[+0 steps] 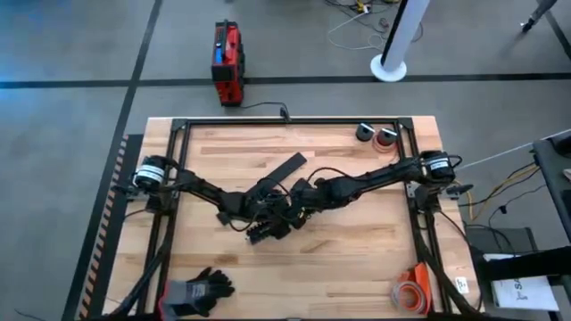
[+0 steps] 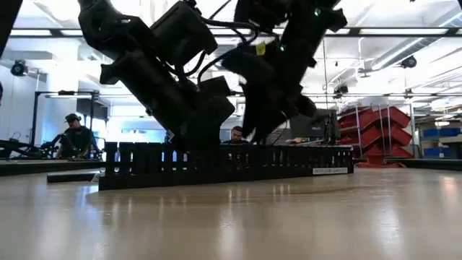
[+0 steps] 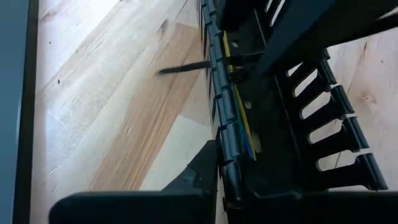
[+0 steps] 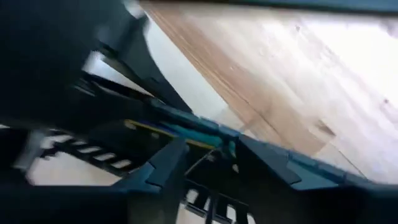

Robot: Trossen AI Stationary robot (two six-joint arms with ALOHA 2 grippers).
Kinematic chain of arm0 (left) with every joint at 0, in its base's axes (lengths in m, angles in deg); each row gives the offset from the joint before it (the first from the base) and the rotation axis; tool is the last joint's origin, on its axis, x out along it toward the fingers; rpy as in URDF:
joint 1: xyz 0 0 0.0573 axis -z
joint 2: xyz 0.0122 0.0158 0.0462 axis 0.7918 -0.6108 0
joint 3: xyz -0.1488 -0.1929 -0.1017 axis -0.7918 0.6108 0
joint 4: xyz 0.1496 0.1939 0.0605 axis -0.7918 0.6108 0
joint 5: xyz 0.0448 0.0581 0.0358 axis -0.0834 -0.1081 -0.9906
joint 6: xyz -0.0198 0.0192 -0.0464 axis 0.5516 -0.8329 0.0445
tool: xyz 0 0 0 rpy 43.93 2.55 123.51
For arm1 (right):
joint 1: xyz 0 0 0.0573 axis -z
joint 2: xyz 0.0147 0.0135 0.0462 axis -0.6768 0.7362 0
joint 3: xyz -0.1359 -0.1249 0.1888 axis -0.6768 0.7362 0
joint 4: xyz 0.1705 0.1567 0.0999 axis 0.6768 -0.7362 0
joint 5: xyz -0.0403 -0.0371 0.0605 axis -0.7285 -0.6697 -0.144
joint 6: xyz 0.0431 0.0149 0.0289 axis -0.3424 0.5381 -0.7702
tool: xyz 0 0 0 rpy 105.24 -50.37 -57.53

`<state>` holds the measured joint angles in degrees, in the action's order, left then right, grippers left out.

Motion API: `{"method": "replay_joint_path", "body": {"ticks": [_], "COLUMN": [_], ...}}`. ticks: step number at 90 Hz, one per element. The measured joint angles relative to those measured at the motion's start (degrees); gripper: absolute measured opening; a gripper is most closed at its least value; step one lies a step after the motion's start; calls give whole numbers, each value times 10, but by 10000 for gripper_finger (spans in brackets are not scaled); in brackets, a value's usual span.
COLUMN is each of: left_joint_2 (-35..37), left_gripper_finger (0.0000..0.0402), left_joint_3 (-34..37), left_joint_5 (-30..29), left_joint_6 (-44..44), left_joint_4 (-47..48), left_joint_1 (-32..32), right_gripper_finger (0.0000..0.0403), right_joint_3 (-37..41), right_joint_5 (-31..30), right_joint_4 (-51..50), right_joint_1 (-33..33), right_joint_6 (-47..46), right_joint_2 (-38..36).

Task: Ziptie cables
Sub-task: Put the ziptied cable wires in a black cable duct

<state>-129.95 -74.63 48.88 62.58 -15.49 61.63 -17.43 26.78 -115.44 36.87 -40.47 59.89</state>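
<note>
Both arms meet over the middle of the table, right at the black slotted strip, which I'll use as the landmark. Left gripper comes in from the left post and sits low on the strip's near end; right gripper comes in from the right post and sits just beside it, the 2 almost touching. Low view: strip stands on edge across the table, comb teeth up, both arm bodies dropping onto it from above. The cables lie inside the strip's channel: thin yellow, green and blue wires running lengthwise between the 2 toothed walls in the left wrist view. Right wrist view shows the same run, teal and yellow, lying along the strip, with the 2 dark fingers spread to either side of it, so the right gripper reads as parted and straddling the wires, not clamped on them. Left gripper: cannot tell whether it is released or clenched, its fingers are lost against the black strip. A thin dark zip tie pokes out over the wood through the strip's outer wall. Well apart from the strip: black gloves at the table's near-left edge, an orange tape roll near-right, 2 small round parts at the far-right corner. People sit in the room behind the strip.
</note>
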Motion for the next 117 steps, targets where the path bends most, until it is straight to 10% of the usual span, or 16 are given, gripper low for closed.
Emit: {"method": "replay_joint_path", "body": {"ticks": [117], "left_joint_2": [0], "left_gripper_finger": [2], "left_joint_3": [1], "left_joint_5": [0], "left_joint_6": [3], "left_joint_4": [-3], "left_joint_1": [0], "right_gripper_finger": [201], "right_joint_3": [-40], "right_joint_5": [-91], "right_joint_4": [-106], "right_joint_1": [4], "right_joint_6": [63], "right_joint_2": [39]}}
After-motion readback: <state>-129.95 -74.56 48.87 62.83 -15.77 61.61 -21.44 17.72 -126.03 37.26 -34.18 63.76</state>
